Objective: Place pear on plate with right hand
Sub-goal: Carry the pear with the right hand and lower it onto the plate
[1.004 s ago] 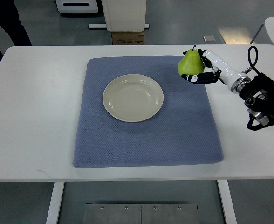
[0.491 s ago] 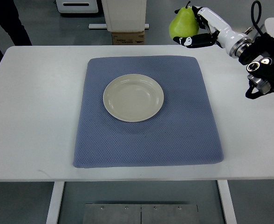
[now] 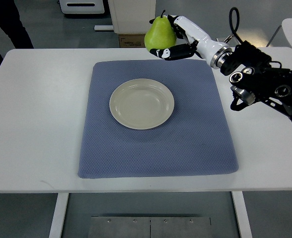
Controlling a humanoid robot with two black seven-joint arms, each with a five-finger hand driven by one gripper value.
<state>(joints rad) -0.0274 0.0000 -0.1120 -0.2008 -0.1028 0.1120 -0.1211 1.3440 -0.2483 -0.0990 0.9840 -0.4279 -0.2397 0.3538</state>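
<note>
Seeing my right hand (image 3: 175,39) clamped on the pear (image 3: 159,33), stem up, held in the air; plate (image 3: 142,104) sits below-left of it on the mat (image 3: 195,134).

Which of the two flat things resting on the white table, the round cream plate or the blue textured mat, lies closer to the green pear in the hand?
The blue textured mat: its far edge lies just below the green pear gripped by the right hand; the round cream plate sits nearer the mat's middle.
</note>
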